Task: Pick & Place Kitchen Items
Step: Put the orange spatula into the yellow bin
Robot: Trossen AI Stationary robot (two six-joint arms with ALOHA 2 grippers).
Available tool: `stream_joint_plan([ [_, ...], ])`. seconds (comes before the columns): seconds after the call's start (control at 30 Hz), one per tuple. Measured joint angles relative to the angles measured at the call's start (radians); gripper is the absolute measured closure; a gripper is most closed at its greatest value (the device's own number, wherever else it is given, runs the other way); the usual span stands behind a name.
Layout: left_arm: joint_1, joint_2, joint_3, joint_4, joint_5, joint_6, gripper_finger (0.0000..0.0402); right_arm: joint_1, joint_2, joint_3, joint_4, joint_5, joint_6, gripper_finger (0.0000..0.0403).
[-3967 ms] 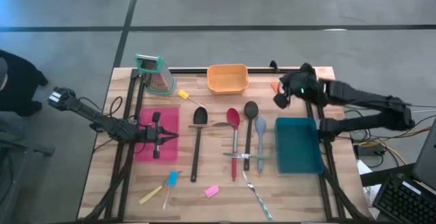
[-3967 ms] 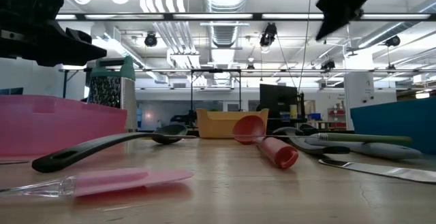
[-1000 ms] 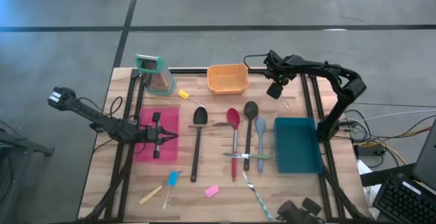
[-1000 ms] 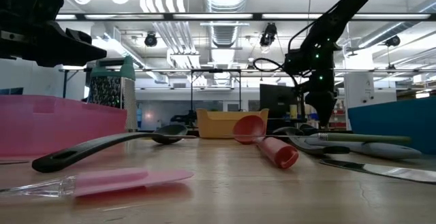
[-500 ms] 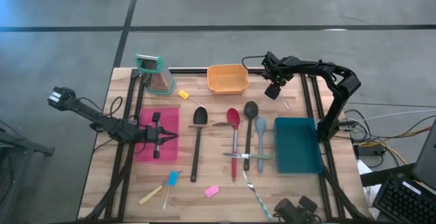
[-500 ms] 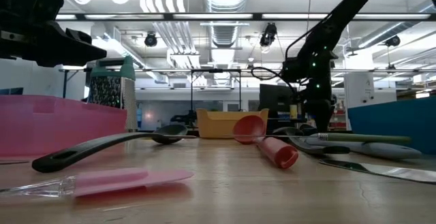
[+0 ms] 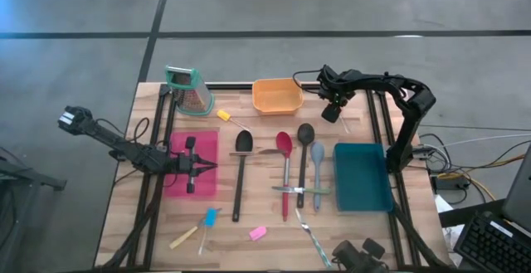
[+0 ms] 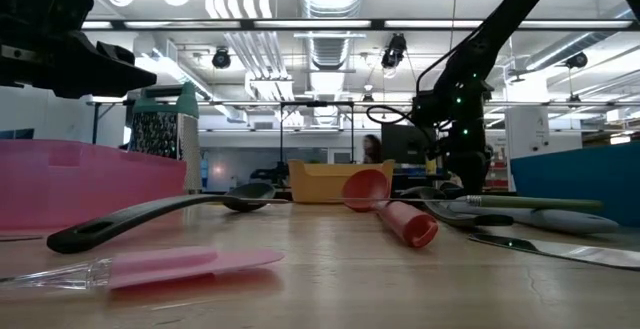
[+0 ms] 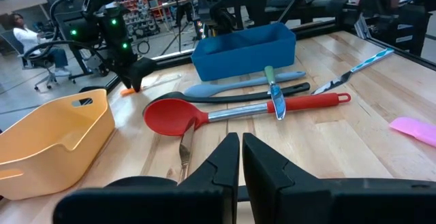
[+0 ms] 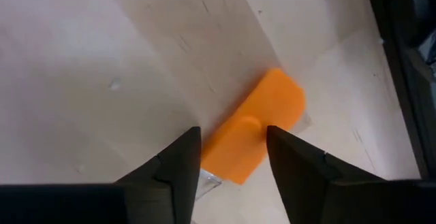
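An orange-tipped tool [image 10: 262, 125] lies flat on the wood at the table's far right, next to the orange tub [image 7: 276, 95]. My right gripper [image 10: 233, 149] points down over it, open, one finger on each side of the orange head; in the low view my right gripper [image 8: 462, 184] hangs just above the table. My left gripper [image 7: 203, 167] stays level over the pink tray [image 7: 178, 182], shut and empty, also seen as my left gripper [image 9: 240, 157] in its wrist view. Red [image 7: 284, 169], black [image 7: 241, 173] and pale-blue [image 7: 317, 173] spoons lie mid-table. My right gripper comes from above with its fingers [image 10: 178, 157] across the tool's orange head [image 10: 238, 157]. The head lies flat on the table between them. Whether the fingers touch it I cannot tell.
A blue bin [image 7: 362, 176] stands at the right, near the spoons. The green-topped grater [image 7: 189, 89] stands far left. Small blue [image 7: 209, 219] and pink tools and a slim metal knife [image 7: 311, 236] lie near the front edge, a small yellow tool near the grater.
My right gripper has come down toward the orange-tipped tool, drifting slightly toward the orange tub. The tool and the other items have stayed where they were.
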Motion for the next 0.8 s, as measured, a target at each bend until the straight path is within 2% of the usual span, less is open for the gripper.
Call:
stream_joint_plan([
  [0.13,0.000,0.000,0.000,0.000,0.000,0.000,0.0378,-0.007,0.002,0.000,0.001,-0.008,0.010,0.0285],
  [0.4,0.000,0.000,0.000,0.000,0.000,0.000,0.0378,-0.017,0.002,-0.001,0.006,-0.025,0.009,0.0385],
  [0.8,0.000,0.000,0.000,-0.001,0.000,0.000,0.0378,-0.018,-0.039,-0.006,-0.006,-0.034,0.005,0.0395],
])
